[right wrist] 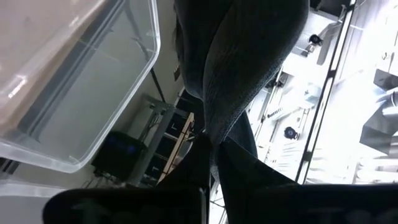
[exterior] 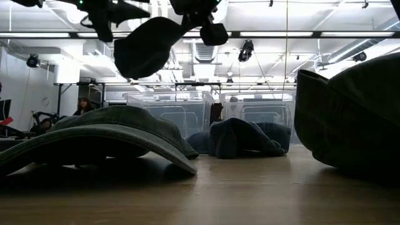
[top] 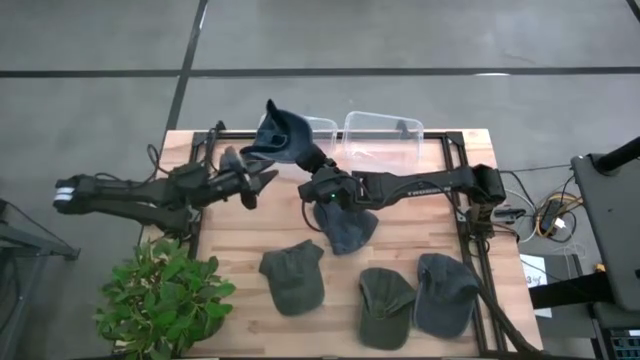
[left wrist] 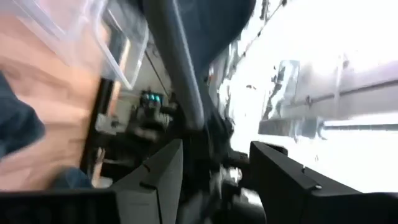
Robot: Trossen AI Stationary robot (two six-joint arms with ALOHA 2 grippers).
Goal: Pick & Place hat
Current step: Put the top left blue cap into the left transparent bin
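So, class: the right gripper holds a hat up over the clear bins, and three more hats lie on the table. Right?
Not quite: four hats lie on the table, as the high view shows. The right gripper does hold a hat up over the clear bins.

In the low view the lifted hat [exterior: 147,47] hangs below the right gripper [exterior: 201,22], and the top edge cuts both arms. A near hat [exterior: 356,115] is cut at the right edge. The left wrist view is blurred.

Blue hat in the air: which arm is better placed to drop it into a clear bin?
Right. The right gripper already holds the blue hat raised beside the clear bins; the left gripper is open, holding nothing.
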